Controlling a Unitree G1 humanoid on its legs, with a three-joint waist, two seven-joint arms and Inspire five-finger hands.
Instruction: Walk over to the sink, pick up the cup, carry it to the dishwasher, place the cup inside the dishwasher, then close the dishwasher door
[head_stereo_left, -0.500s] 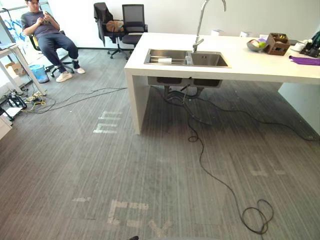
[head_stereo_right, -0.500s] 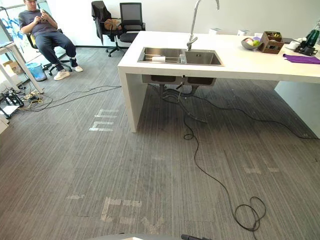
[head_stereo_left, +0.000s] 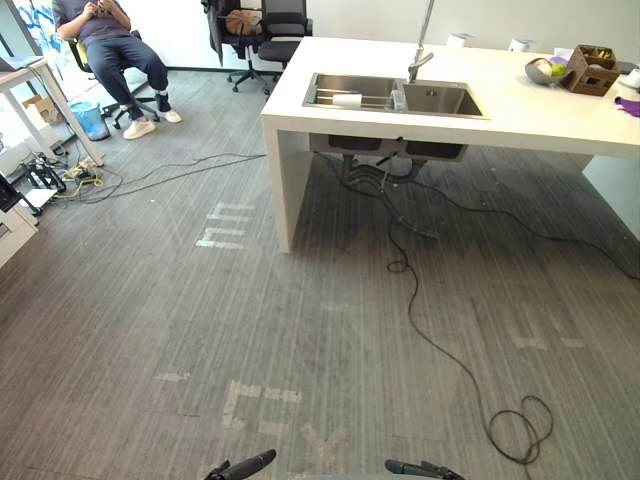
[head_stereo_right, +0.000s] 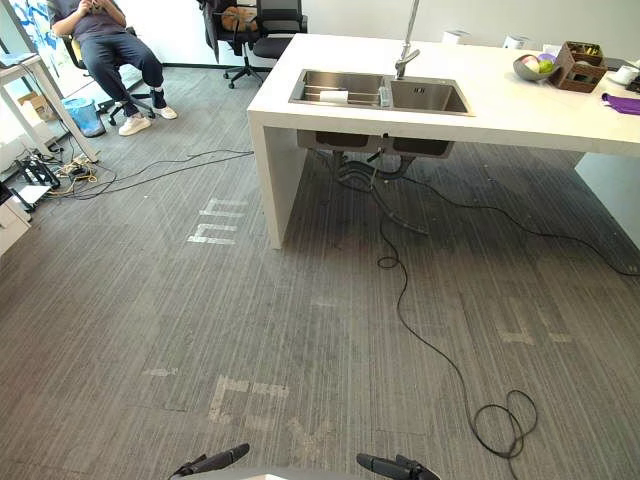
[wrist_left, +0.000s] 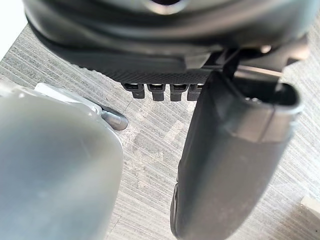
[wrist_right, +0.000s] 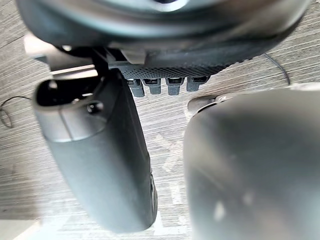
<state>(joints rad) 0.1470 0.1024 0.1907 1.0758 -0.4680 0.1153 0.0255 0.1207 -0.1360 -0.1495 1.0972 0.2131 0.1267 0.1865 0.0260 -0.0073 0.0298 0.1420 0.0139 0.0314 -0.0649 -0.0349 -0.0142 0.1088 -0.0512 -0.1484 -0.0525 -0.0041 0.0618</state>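
A steel double sink (head_stereo_left: 390, 95) is set in a white counter (head_stereo_left: 520, 115) across the room, with a tall faucet (head_stereo_left: 420, 50) behind it. A small white cup-like thing (head_stereo_left: 346, 100) lies in the sink's left basin. My left hand (head_stereo_left: 245, 466) and right hand (head_stereo_left: 415, 467) poke into the bottom edge of the eye views, far from the counter. In the left wrist view my left hand (wrist_left: 165, 65) hangs over the carpet with straight fingers and holds nothing. My right hand (wrist_right: 165, 70) hangs the same way, open and empty.
A person sits on a chair (head_stereo_left: 110, 40) at the far left beside a white table (head_stereo_left: 30, 80). Office chairs (head_stereo_left: 270, 25) stand behind the counter's left end. Cables (head_stereo_left: 430, 310) trail over the grey carpet. A fruit bowl (head_stereo_left: 545, 70) and a brown box (head_stereo_left: 590, 70) sit on the counter.
The whole picture has shifted, so the camera has moved: the counter now shows nearer and higher. Both hands' fingertips have come into the bottom edge.
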